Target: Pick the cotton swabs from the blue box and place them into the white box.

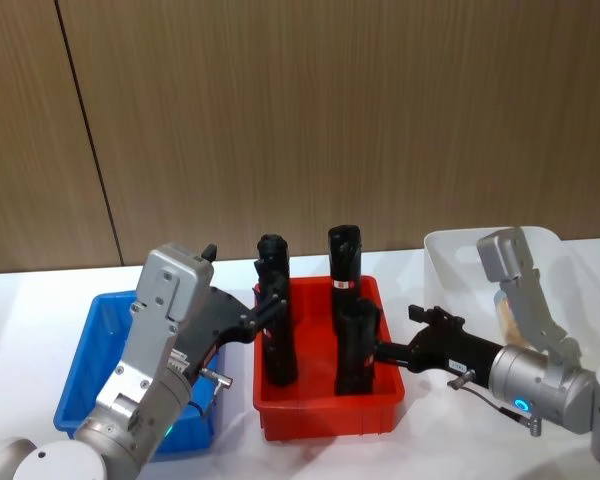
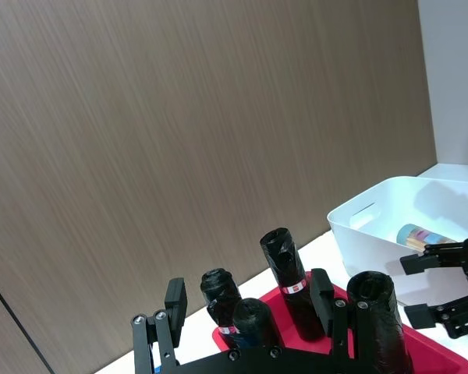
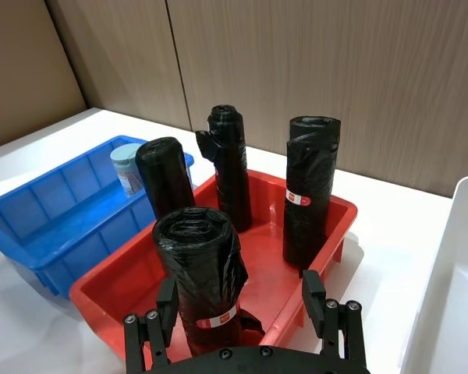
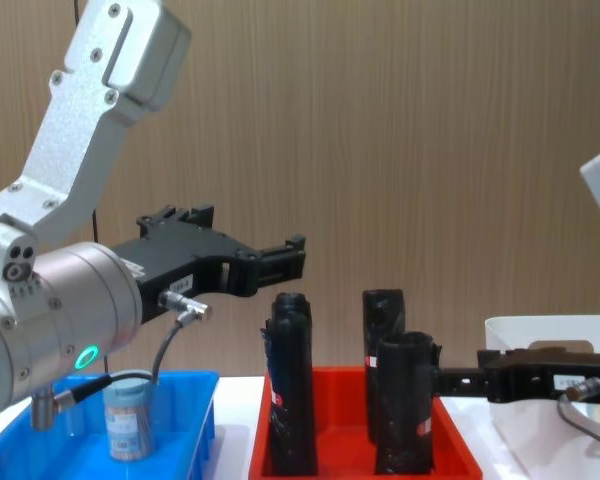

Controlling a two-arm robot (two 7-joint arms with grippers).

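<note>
Left pincer (image 4: 292, 252): fingers spread, nothing between them, raised above the gap between the blue box (image 1: 100, 345) and the red tray (image 1: 325, 405), pointing toward the tray; its fingertips (image 2: 175, 296) frame the black rolls (image 2: 285, 280) in the left wrist view.

Right pincer (image 1: 385, 352): held low and level, reaching from the white box (image 1: 450, 255) side toward the red tray, tip close by the near right roll (image 1: 356, 345). Fingers (image 3: 313, 294) spread, empty, either side of the nearest roll in the right wrist view, not touching it.

Red tray sits on the white surface (image 3: 374, 218) between the two boxes; four black rolls stand upright in it.

Blue box, robot's left: one jar of cotton swabs (image 4: 128, 418) stands upright inside, pale lid up, near the wall facing the red tray (image 3: 129, 167).

White box, robot's right: one swab jar (image 2: 421, 235) lies on its side on the bottom.
</note>
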